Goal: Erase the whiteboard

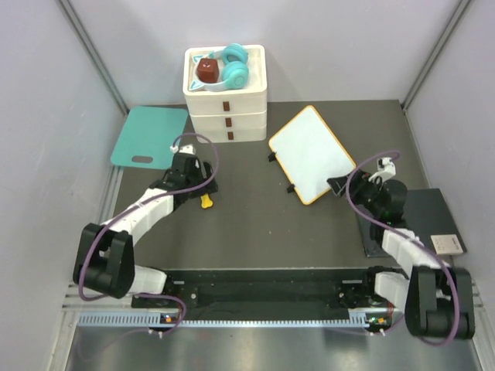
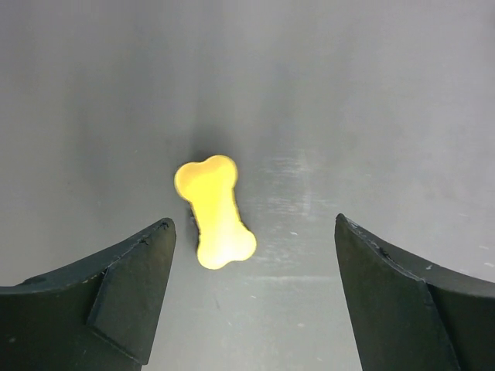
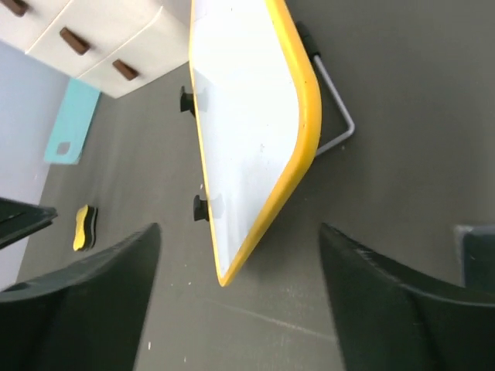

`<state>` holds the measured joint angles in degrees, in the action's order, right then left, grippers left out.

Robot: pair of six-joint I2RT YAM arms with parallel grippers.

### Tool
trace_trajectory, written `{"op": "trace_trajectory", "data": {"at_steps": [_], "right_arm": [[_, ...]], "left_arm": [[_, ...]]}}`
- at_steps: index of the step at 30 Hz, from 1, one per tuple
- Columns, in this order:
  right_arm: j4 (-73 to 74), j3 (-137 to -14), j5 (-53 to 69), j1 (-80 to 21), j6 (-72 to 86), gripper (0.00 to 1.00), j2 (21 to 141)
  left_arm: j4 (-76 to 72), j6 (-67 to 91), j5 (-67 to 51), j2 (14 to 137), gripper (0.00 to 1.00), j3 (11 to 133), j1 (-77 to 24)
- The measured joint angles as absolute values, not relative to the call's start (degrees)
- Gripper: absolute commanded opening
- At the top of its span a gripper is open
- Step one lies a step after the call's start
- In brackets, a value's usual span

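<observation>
Sitting in the top tray of the white drawer stack (image 1: 228,116) were teal headphones (image 1: 234,66) and a dark red block (image 1: 206,71). Right of it was the whiteboard (image 1: 311,153), blank, its long axis running far-left to near-right. Both claws were spread: the left gripper (image 2: 254,232) over a yellow bone-shaped piece (image 2: 214,210), the right gripper (image 3: 240,232) facing the board's near end.

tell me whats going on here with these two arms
The left gripper hangs open over a yellow bone-shaped eraser, which lies loose on the dark table. The right gripper is open too, pointed at the near corner of the whiteboard without gripping it. The board's face shows no writing, so the erasing looks done.
</observation>
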<state>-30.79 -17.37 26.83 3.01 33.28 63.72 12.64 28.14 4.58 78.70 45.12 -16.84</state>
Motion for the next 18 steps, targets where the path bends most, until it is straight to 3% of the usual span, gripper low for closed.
{"op": "trace_trajectory", "data": {"at_steps": [3, 10, 18], "right_arm": [[-23.4, -17.3, 23.2, 3.0, 32.0, 0.96, 54.8], [-7.2, -18.7, 17.9, 3.0, 29.0, 0.99, 35.1], [-1.7, -20.4, 18.0, 3.0, 25.9, 0.99, 32.9]], "left_arm": [[14.2, 27.9, 2.6, 77.0, 0.99, 47.2, -16.8], [14.8, 27.6, -4.7, 75.1, 0.99, 49.1, -16.8], [16.1, 26.9, -7.7, 75.5, 0.99, 48.8, -16.8]]}}
